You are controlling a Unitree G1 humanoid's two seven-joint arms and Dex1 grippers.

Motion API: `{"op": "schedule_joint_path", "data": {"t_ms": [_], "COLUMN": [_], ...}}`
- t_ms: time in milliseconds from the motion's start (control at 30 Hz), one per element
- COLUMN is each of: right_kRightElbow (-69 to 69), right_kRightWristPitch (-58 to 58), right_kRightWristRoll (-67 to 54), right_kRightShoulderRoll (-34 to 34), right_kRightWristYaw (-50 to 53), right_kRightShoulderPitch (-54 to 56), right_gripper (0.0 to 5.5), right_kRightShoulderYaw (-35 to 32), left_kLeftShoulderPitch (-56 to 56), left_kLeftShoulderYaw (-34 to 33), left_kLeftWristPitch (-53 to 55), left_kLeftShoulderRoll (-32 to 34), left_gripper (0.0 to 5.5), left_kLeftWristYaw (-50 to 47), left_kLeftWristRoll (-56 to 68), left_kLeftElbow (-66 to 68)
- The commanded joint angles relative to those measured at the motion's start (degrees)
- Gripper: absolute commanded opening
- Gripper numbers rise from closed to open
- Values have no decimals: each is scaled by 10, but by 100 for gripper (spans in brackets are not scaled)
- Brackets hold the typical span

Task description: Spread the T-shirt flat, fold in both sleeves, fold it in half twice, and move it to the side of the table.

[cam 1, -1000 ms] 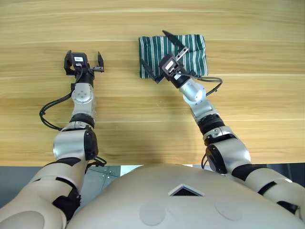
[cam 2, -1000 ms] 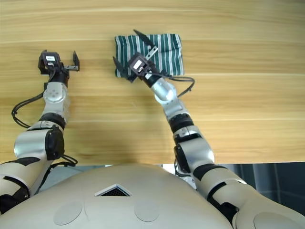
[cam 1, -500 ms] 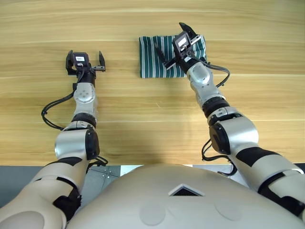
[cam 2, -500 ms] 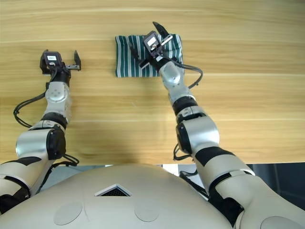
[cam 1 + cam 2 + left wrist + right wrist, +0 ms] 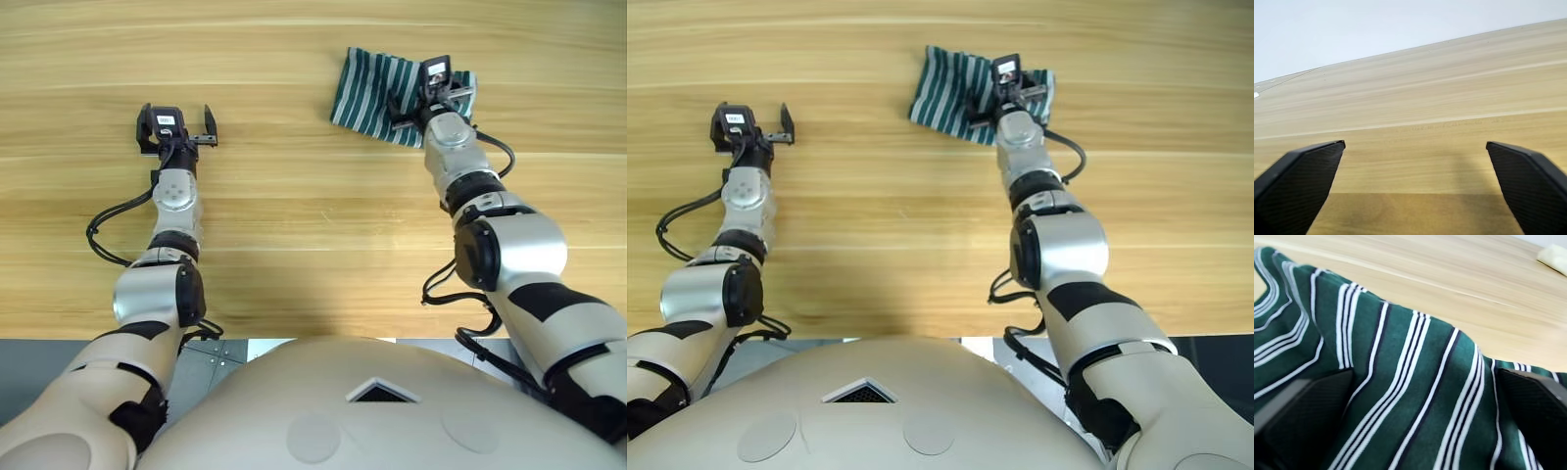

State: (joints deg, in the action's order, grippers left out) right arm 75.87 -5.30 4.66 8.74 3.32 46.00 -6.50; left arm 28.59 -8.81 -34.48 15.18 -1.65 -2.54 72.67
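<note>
Last step, apparently: the right hand (image 5: 433,95), spread wide, pressed the folded green-and-white striped T-shirt (image 5: 367,90) (left hand (image 5: 176,134) likewise wide, well apart); next needed a sideways slide along the pale wooden worktop (image 5: 294,215).

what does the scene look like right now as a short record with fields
garment: T-shirt, green with stripes, folded into a small packet, lying askew
surface: wooden table
right arm: right gripper down at the T-shirt's right end, jaws wide apart, cloth between them
left arm: left gripper over bare wood far to the left, jaws open, holding nothing
stage: folding looks done
</note>
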Motion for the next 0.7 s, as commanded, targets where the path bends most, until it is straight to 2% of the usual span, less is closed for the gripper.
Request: {"op": "schedule_joint_path", "data": {"t_ms": [33,167,367,567,700], "right_kRightElbow": [27,28,29,24,14], "right_kRightWristPitch": [55,56,65,40,-34], "right_kRightWristRoll": [-41,-122,-165,-148,-68], "right_kRightShoulderRoll": [88,173,218,213,233], "right_kRightWristYaw": [100,234,335,359,409], "right_kRightShoulderPitch": [-32,-82,-158,-135,-79], "right_gripper": [540,540,540,540,540], "right_kRightShoulderYaw": [-77,-204,-294,-303,-229], "left_kLeftShoulderPitch": [-31,-43,-75,-101,-92], "left_kLeftShoulderYaw": [-5,-38,-72,-95,-106], "left_kLeftWristPitch": [36,25,-5,-22,-45], "left_kLeftShoulderRoll": [-8,-11,-28,-22,-19], "left_gripper": [536,536,536,536,536], "left_kLeftWristYaw": [2,-3,-17,-28,-34], "left_kLeftWristRoll": [1,32,62,79,86], "left_kLeftElbow": [28,25,17,13,4]}}
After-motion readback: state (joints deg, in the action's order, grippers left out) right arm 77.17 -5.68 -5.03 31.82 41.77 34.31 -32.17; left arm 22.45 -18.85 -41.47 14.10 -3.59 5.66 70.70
